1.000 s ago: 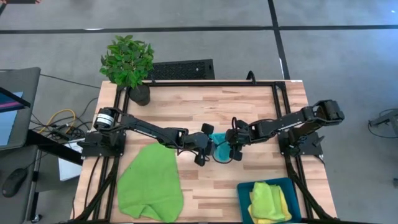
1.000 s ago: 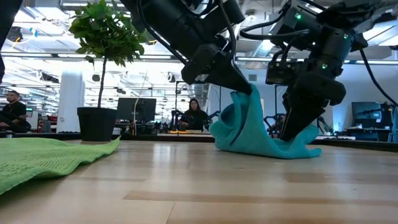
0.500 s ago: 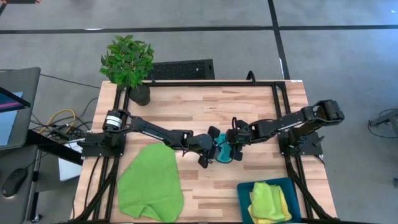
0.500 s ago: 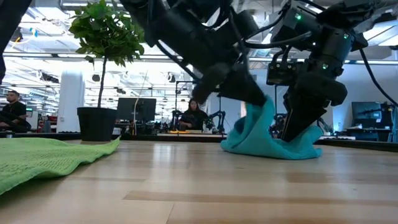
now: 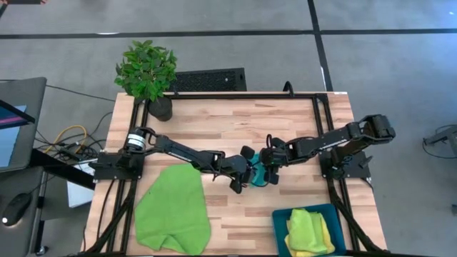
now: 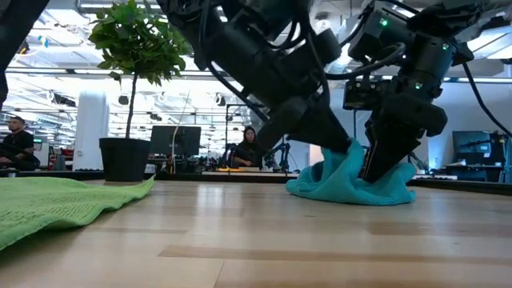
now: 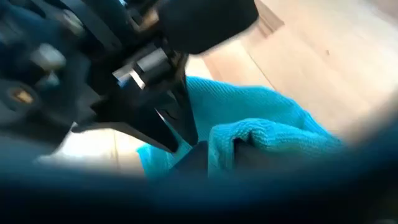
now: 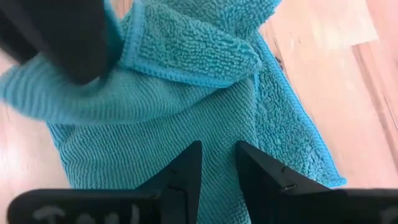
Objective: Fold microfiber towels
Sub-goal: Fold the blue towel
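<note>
A turquoise towel (image 5: 254, 177) lies bunched on the table's middle, between my two grippers. My right gripper (image 8: 217, 152) points down on it, part open at its cloth. My left gripper (image 5: 244, 171) stands tight against the towel's left side, slanting down, at the towel's raised peak (image 6: 346, 146). Its own wrist view is blurred. A turned-over corner (image 8: 186, 43) of the towel lies on the layer below. A lime green towel (image 5: 171, 210) lies spread on the near left of the table. My right gripper is at the turquoise towel near its middle (image 8: 217, 134) with its two fingers apart. The fingers come steeply from above. The towel rests on the table under them, bunched and slack.
A blue tray (image 5: 280, 218) at the near right holds a lime green towel (image 5: 303, 225) and a yellow one (image 5: 326, 239). A potted plant (image 5: 146, 71) stands at the far left corner. Bare wood lies along the far side.
My left gripper has gone down and toward the table's right, closing on my right gripper. The towel's raised left part has come over with it. Its peak now stands lower, and the bundle is narrower.
</note>
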